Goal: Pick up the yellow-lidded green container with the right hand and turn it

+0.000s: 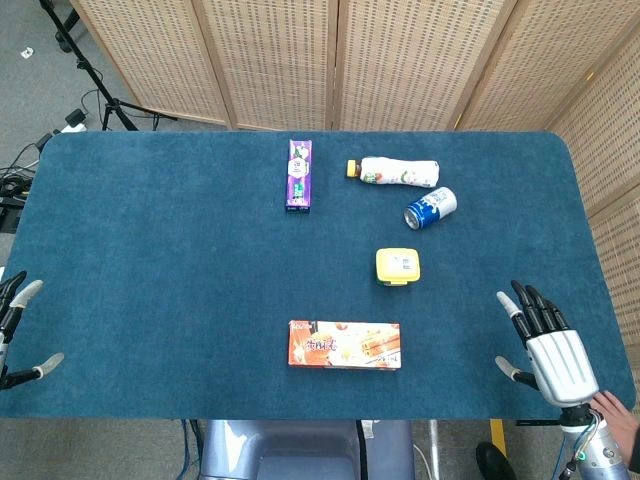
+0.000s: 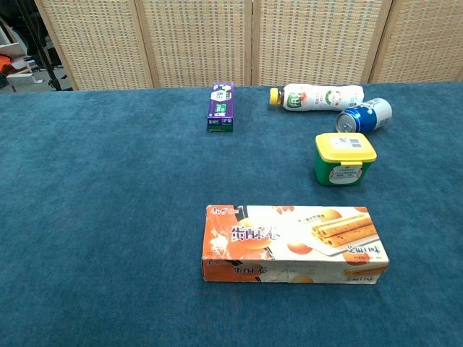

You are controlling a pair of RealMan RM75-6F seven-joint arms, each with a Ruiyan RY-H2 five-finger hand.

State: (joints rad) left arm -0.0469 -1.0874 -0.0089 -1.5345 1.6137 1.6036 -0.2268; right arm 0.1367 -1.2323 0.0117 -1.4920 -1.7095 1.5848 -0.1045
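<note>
Near the front right corner of the desk (image 1: 150, 250), the right hand (image 1: 548, 348) waits wide and empty, and the green container (image 1: 398, 267) with its yellow lid stands upright toward the middle, far closer to it than the left hand (image 1: 15, 330).

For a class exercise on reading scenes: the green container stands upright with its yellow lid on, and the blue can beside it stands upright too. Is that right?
Not quite. The green container does stand upright with its lid on, but the blue can lies on its side, as the chest view shows.
</note>
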